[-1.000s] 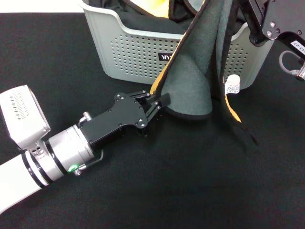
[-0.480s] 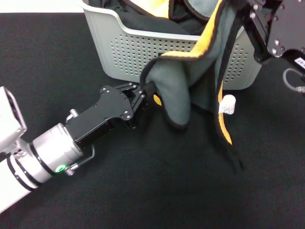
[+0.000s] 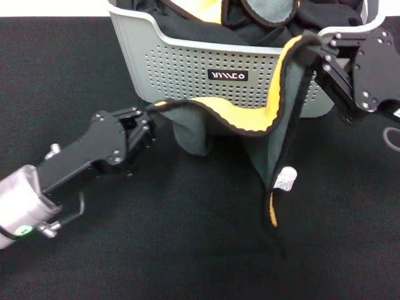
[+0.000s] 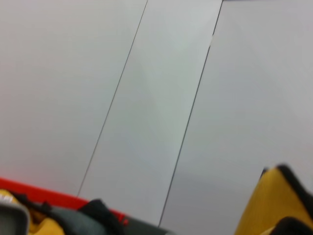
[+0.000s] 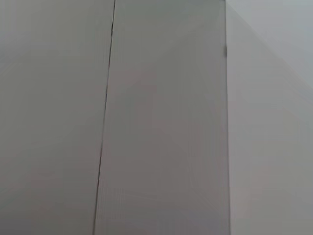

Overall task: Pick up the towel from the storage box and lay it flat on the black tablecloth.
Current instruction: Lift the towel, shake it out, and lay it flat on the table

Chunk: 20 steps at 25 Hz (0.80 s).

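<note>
Left claw [image 3: 149,120] and right claw [image 3: 315,47] each pinch a towel [image 3: 244,122] edge, stretched before the storage box [image 3: 181,62].

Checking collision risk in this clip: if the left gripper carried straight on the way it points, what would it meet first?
The left gripper, shut on the yellow-and-grey-green towel, points toward the perforated light grey plastic storage box. Past the hanging cloth, it would probably pass above the box's front wall, though depth is unclear.

Even, soft overhead light, faint shadows; both wrist views slightly blurred.
</note>
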Tool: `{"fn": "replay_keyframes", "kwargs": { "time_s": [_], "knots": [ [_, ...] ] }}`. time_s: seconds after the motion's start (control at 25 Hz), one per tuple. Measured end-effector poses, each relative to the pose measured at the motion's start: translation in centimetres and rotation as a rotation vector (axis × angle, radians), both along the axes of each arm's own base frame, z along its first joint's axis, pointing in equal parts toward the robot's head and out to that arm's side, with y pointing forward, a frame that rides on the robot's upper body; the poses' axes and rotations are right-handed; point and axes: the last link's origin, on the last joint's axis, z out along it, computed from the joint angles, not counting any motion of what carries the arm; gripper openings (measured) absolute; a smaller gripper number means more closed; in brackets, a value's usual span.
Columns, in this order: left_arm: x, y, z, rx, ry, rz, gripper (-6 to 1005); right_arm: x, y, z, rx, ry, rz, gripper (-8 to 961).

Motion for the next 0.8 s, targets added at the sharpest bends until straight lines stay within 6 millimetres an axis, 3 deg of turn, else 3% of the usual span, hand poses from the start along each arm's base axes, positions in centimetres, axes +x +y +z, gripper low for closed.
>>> {"fn": "replay_keyframes", "kwargs": {
  "time_s": [0.2,0.44,0.8],
  "knots": [
    [0.1,-0.8,2.2,-0.017,-0.066,-0.072,28,0.7,-0.6,0.9,-0.059,-0.058,-0.046,12],
    [0.2,-2.9,3.7,-0.06,-0.129,-0.164,28,0.4,-2.9,1.2,-0.115,-0.142,-0.036,11],
    [0.5,-6.1,6.1,-0.154,-0.177,-0.26,29,0.6,-8.6,2.7,-0.22,-0.162,0.07,11]
  ]
}}
